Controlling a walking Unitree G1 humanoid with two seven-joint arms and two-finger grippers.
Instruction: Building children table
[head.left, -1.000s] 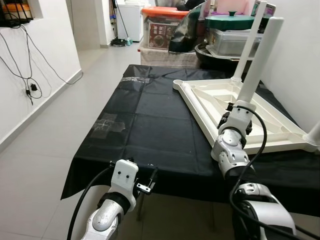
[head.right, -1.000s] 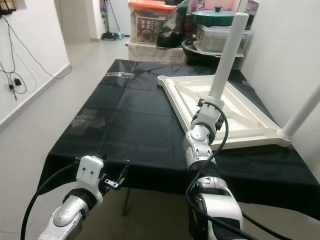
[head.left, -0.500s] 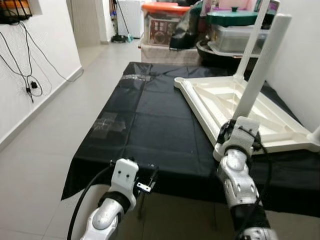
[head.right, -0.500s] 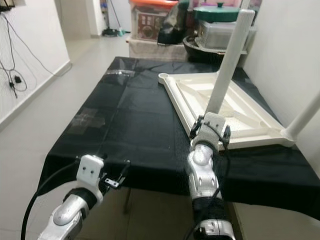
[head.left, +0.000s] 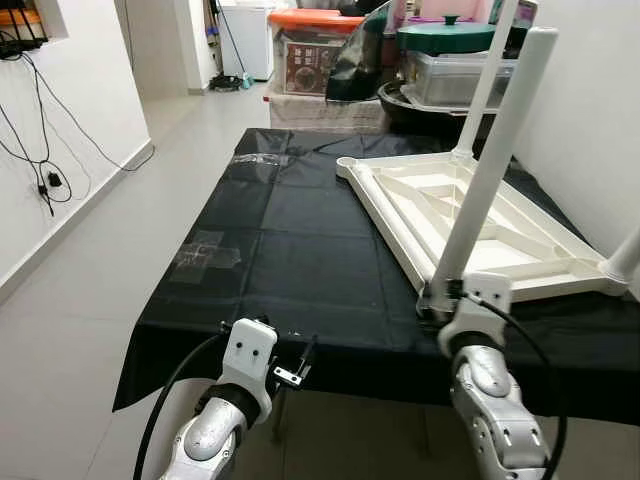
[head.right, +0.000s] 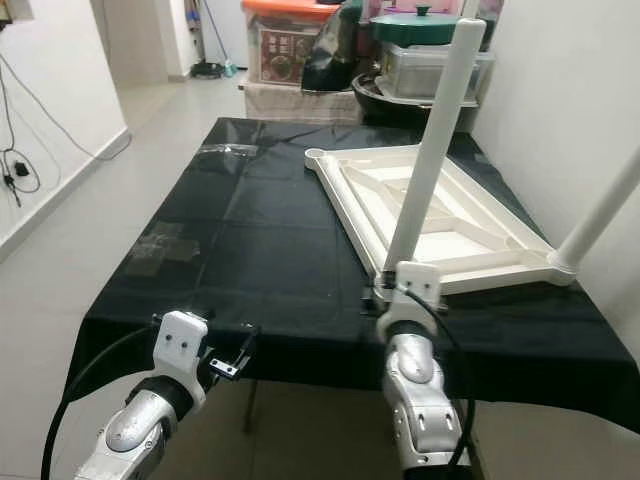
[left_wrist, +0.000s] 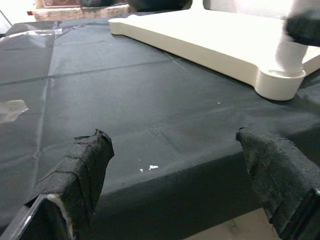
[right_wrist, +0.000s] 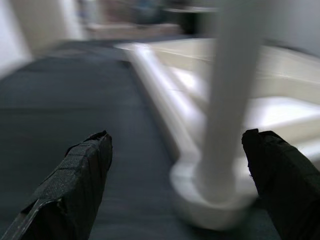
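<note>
A white children's table top (head.left: 470, 215) lies upside down on the right half of a black-covered table (head.left: 290, 240). The near leg (head.left: 490, 150) stands upright in the top's near-left corner socket (right_wrist: 215, 200). A second leg (head.left: 483, 80) rises at the far corner, and a third (head.left: 625, 255) at the right corner. My right gripper (right_wrist: 177, 145) is open, low at the black table's near edge, with the near leg (right_wrist: 227, 100) just ahead between its fingers, untouched. My left gripper (left_wrist: 172, 145) is open with nothing in it, at the near edge further left.
Storage boxes (head.left: 320, 50), a dark bag and a green-lidded pot (head.left: 455, 35) crowd the far end. A white wall runs close along the right side. Left of the table is open tiled floor (head.left: 90, 270), with cables on the far left wall. A tape patch (head.left: 205, 250) marks the cloth.
My right arm has drawn back and down from partway up the near leg to its base at the table's near edge. The left arm has stayed put.
</note>
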